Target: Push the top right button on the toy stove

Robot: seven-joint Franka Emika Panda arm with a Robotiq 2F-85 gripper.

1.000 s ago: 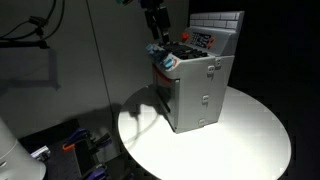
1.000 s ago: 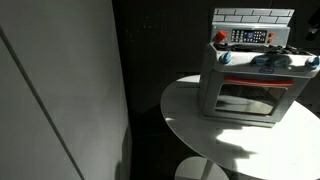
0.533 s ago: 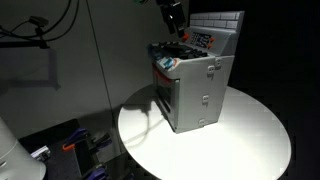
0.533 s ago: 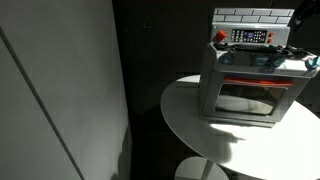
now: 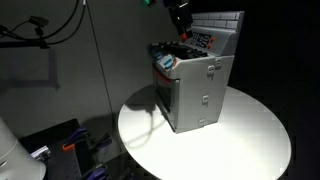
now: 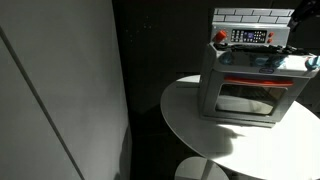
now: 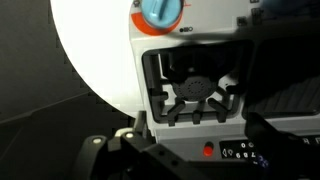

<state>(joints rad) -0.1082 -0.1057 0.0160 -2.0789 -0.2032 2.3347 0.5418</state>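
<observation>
The toy stove (image 5: pixel 196 85) is a silver-grey box with a grey tiled back panel, standing on the round white table (image 5: pixel 240 140). It also shows in an exterior view (image 6: pixel 252 85). My gripper (image 5: pixel 181 30) hangs above the stove's top, close to the back control panel. It shows as a dark shape at the frame edge in an exterior view (image 6: pixel 303 18). In the wrist view the stove top (image 7: pixel 150 60) shows a black burner (image 7: pixel 195 92), a blue knob (image 7: pixel 160 12) and a small red button (image 7: pixel 208 151). My gripper (image 7: pixel 225 140) looks open and empty, with the panel between its dark fingers.
The stove stands near the table's rim (image 6: pixel 185 125). A grey wall panel (image 6: pixel 60 90) stands beside the table. Cables hang above and equipment lies on the floor (image 5: pixel 85 145). The scene is dark around the table.
My gripper has moved from over the stove's front edge toward the back control panel. The stove has not moved.
</observation>
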